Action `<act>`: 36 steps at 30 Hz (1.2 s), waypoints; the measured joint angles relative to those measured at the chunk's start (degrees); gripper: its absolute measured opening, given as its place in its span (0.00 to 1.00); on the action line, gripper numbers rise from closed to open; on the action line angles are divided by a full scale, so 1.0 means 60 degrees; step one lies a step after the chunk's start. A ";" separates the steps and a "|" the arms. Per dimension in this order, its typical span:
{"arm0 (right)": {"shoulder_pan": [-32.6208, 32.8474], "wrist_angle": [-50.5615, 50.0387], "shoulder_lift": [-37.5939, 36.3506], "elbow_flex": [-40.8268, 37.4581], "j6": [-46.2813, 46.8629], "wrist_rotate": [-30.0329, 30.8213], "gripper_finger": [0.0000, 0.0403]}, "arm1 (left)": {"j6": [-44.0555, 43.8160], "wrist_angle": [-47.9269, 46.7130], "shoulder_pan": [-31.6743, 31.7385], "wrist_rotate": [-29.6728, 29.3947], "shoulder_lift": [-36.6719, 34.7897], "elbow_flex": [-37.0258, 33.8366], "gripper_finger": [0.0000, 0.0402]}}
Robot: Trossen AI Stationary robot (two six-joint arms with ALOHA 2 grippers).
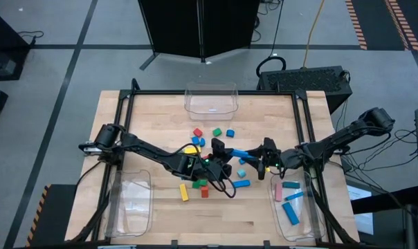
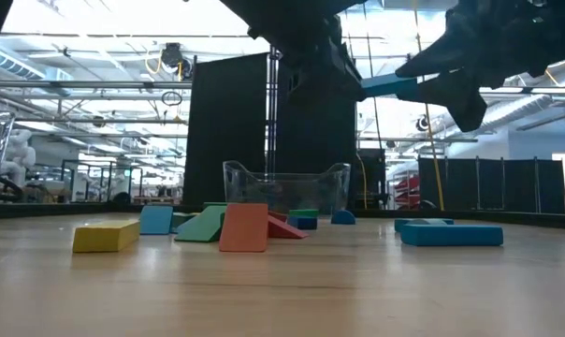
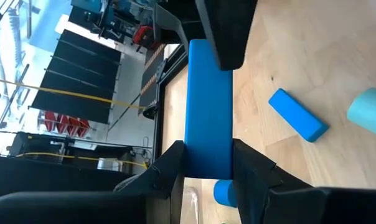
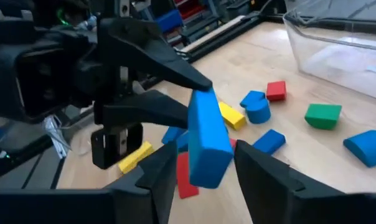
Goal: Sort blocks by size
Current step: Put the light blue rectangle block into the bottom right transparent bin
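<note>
I am holding a long blue bar point(image 1: 242, 151) in the air above the middle of the table point(image 1: 160, 111), with both of my grippers on it at once. My left gripper point(image 3: 208, 163) pinches one end of the bar between its two fingers, the pads pressed against the bar's long sides. My right gripper point(image 4: 203, 163) sits at the other end with its fingers on either side of the bar; they look slightly spread, and I cannot tell whether they are actually pressing it. In the low view the bar hangs level, well above the tabletop. Below and around it the other blocks lie scattered on the wood: a yellow bar point(image 2: 106, 235), an orange-red block point(image 2: 243, 227), a green wedge point(image 2: 202, 225) and a flat blue bar point(image 2: 450, 234) show closest in the low view. Three clear bins stand on the table. The right bin point(image 1: 311, 223) near my right arm holds two blue bars point(image 1: 291, 211) and a pink block point(image 1: 291, 185). The left bin point(image 1: 115, 207) and the far bin point(image 1: 210, 88) at the table's back edge show no blocks inside.
</note>
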 joint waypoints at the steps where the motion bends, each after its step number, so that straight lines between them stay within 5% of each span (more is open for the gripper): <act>1: 0.0000 0.0012 0.0000 0.0004 -0.0038 -0.0009 0.33 | 0.0000 -0.0004 0.0000 0.0000 0.0000 0.0000 0.24; 9: -0.0004 0.0069 -0.0004 0.0004 -0.0129 -0.0124 0.11 | 0.0075 -0.0089 0.0000 -0.0108 0.0000 0.0000 0.24; 20: -0.0004 -0.0620 -0.0678 0.0004 -0.0491 -0.0273 0.13 | -0.0816 -0.0448 0.0206 0.0239 -0.0004 0.0036 0.35; 27: 0.0006 -0.1939 -0.1771 0.0011 -0.0507 -0.0303 0.13 | -0.2152 -0.1288 0.0677 0.1469 0.0004 0.0011 0.46; 36: 0.0015 -0.3577 -0.2680 0.0015 -0.0653 -0.0776 0.13 | -0.3399 -0.1846 0.1386 0.4293 0.0004 0.0007 0.48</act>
